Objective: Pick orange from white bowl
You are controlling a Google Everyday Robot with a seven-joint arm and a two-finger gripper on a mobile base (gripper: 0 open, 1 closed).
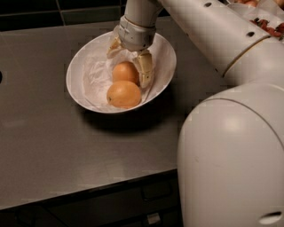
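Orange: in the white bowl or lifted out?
In. The orange rests inside the white bowl beside the paler fruit; the open gripper straddles it.

A grey countertop (53, 155) meets dark wall tiles (44, 11), with dark drawers (133, 206) under its front edge and a pale yellow-orange fruit (124, 94) farther back

Grey table (53, 155) carries the white bowl (82, 86), hand (128, 67) apparently inside it
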